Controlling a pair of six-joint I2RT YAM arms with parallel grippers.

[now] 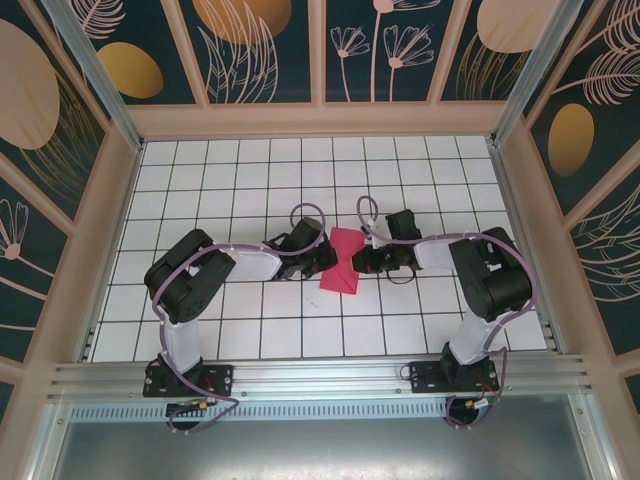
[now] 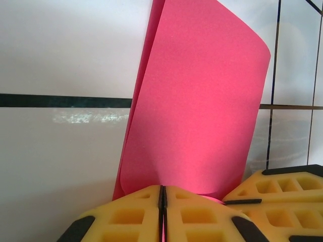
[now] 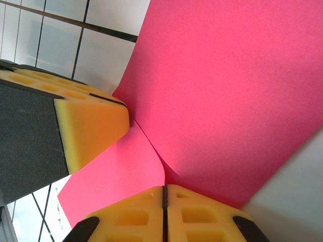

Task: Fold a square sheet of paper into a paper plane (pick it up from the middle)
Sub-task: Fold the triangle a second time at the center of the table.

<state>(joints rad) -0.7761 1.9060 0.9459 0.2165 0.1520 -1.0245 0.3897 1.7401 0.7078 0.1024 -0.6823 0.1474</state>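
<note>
The left hand point(image 1: 322, 254) is closing on the square sheet of paper point(image 1: 342, 262), its yellow pads point(image 2: 136, 214) nearly together but not yet pressed on the pink edge. The right hand point(image 1: 364, 262) is clamped on the same sheet from the opposite side, just beside the left, its pads point(image 3: 194, 214) meeting on the paper. The sheet sits between the two hands near the middle of the white tiled table point(image 1: 250, 180), bowed and doubled over rather than flat; whether any part rests on the table cannot be determined.
</note>
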